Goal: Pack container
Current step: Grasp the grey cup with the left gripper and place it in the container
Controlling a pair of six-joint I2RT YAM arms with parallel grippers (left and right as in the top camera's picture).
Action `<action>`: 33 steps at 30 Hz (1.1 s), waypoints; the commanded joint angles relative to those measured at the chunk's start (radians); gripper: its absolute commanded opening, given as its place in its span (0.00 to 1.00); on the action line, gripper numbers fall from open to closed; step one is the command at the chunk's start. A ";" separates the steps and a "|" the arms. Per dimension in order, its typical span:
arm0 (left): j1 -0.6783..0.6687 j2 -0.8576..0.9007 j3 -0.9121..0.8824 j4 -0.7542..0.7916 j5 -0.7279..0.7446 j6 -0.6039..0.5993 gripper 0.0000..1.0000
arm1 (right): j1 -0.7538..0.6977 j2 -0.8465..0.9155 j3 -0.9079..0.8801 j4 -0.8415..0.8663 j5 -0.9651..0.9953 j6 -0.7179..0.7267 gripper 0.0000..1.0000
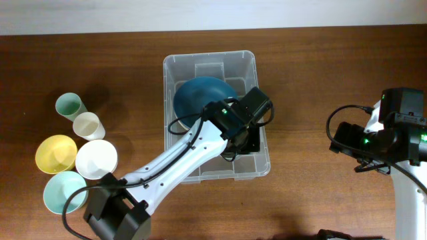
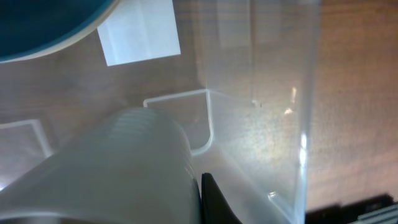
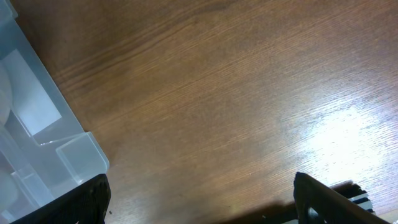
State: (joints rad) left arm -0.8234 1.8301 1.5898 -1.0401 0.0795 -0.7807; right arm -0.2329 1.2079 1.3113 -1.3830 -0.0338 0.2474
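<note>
— Brown wooden bench (image 1: 320, 73), and where does the container (image 1: 167, 113) stand on it?
— At the middle, nearer the far edge. It is a clear plastic bin, and a dark blue bowl (image 1: 200, 97) lies inside it, against the far left wall.
— And the left arm?
— It reaches from the near edge over the bin's right half, with the left pincer (image 1: 243, 141) held above the walls.
— Is it clenched?
— Yes. Its wrist view shows a pale ribbed cup (image 2: 112, 168) lying close under the camera, one dark finger (image 2: 216, 205) pressed to the cup's side, so the pincer grips the cup by its wall. Past the cup is the bin's floor with a white label (image 2: 140, 31), and the blue bowl's rim shows at the upper left.
— What of the right pincer (image 3: 199, 205)?
— Released, with jaws spread wide over bare wood, well apart from the bin; only a corner of the bin shows at the left of its view.
— Anything else on the bench?
— A cluster at the left: a mint cup (image 1: 69, 105), a cream cup (image 1: 89, 125) just beside it, then a yellow bowl (image 1: 55, 153), a white bowl (image 1: 96, 159) and a mint bowl (image 1: 63, 191), all upright and close together.
</note>
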 commanded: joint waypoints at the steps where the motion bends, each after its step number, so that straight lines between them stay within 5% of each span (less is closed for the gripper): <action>1: -0.002 0.006 -0.043 0.045 0.007 -0.060 0.01 | 0.003 -0.002 -0.003 -0.001 0.008 -0.004 0.90; 20: -0.003 0.151 -0.075 0.143 0.007 -0.056 0.02 | 0.003 -0.002 -0.003 -0.003 0.008 -0.004 0.90; 27: -0.003 0.151 -0.074 0.148 0.027 -0.027 0.57 | 0.003 -0.002 -0.003 -0.003 0.008 -0.004 0.90; 33: -0.003 0.141 0.018 0.122 0.055 0.098 0.68 | 0.003 -0.002 -0.003 0.000 0.008 -0.004 0.90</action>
State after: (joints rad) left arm -0.8234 1.9755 1.5307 -0.8982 0.1127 -0.7685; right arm -0.2329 1.2079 1.3106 -1.3838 -0.0338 0.2466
